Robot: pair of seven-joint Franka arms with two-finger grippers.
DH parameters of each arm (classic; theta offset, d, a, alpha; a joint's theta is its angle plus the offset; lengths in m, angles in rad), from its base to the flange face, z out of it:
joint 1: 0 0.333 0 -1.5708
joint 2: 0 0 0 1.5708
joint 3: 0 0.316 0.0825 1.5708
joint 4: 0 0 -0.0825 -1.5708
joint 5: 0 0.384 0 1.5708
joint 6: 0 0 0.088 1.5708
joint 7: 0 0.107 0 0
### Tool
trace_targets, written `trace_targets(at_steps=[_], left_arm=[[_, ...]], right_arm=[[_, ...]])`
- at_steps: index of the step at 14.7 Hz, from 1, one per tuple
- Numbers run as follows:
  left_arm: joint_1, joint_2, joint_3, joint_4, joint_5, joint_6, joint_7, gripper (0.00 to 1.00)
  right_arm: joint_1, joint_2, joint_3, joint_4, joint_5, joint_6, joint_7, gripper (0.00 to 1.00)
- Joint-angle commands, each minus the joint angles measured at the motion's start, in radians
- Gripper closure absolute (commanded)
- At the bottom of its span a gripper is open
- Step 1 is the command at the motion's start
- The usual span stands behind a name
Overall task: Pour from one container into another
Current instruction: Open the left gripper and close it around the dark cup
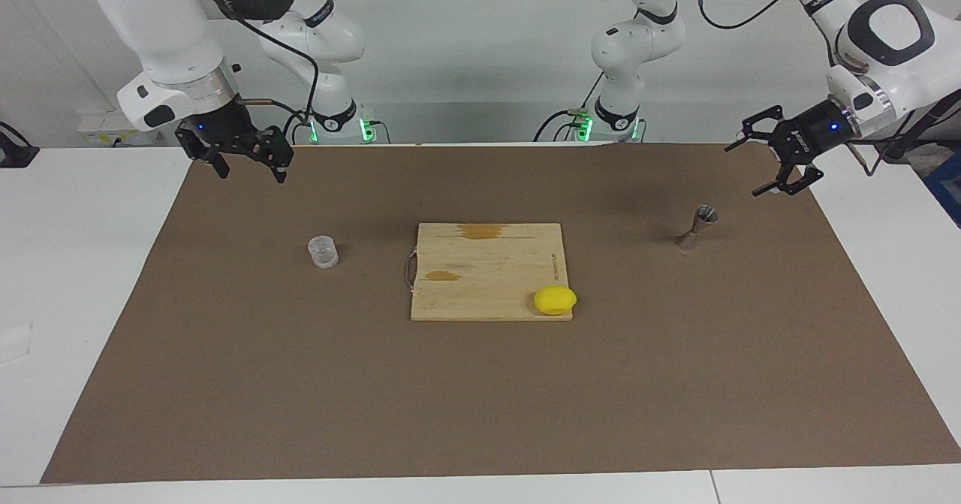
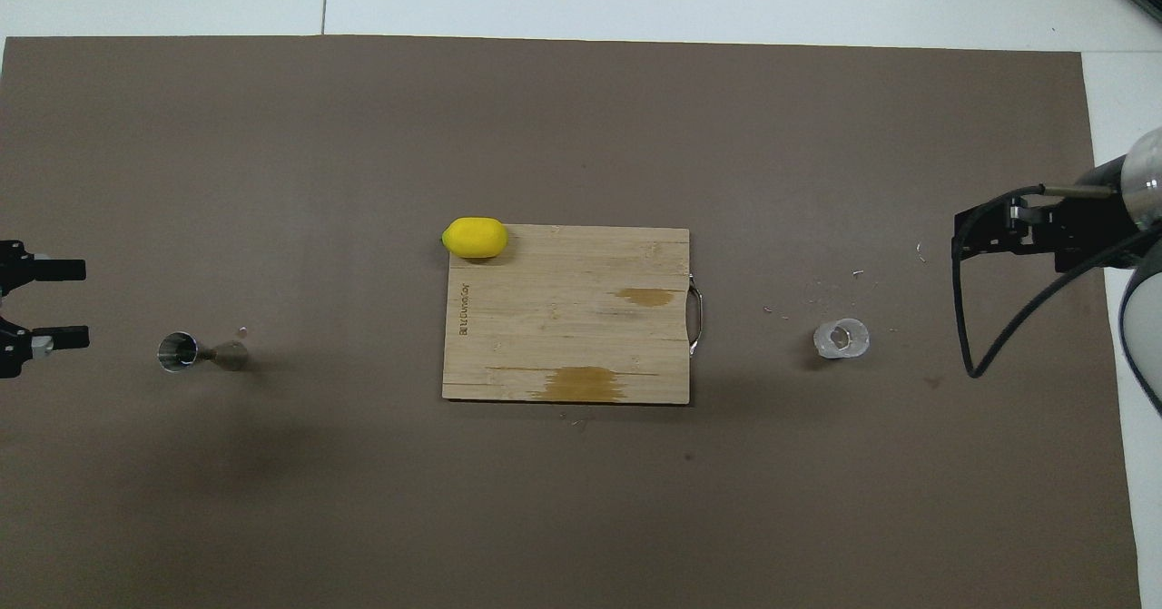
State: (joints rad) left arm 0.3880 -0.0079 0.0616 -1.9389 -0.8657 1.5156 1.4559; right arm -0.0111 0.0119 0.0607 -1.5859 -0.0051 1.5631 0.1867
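The small clear ribbed cup (image 1: 323,252) stands upright on the brown mat toward the right arm's end of the table; it also shows in the overhead view (image 2: 841,338). The silver hourglass jigger (image 1: 697,227) stands upright toward the left arm's end, seen from above too (image 2: 195,352). My right gripper (image 1: 253,177) hangs open and empty in the air, off to the side of the cup (image 2: 964,232). My left gripper (image 1: 743,170) (image 2: 86,303) is open and empty, raised over the mat's edge beside the jigger.
A wooden cutting board (image 1: 488,271) with a metal handle lies mid-table between cup and jigger. A yellow lemon (image 1: 555,300) rests at its corner farthest from the robots, on the jigger's side. The brown mat (image 1: 480,399) covers most of the white table.
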Motion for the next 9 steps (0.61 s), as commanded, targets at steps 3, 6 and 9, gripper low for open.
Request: trace_targets(at_steps=[3,6,9], left_arm=[[0.074,0.138,-0.008,-0.002,-0.07,-0.028,0.277,0.0],[0.124,0.212,-0.008,-0.002,-0.096,-0.041,0.443,0.0],[0.16,0.269,-0.008,-0.027,-0.121,-0.041,0.645,0.0]], right_arm=[[-0.013,0.005,0.004,0.015,0.025,-0.02,-0.027,0.01],[-0.013,0.005,0.004,0.015,0.025,-0.02,-0.027,0.01],[-0.013,0.005,0.004,0.015,0.025,-0.02,-0.027,0.01]])
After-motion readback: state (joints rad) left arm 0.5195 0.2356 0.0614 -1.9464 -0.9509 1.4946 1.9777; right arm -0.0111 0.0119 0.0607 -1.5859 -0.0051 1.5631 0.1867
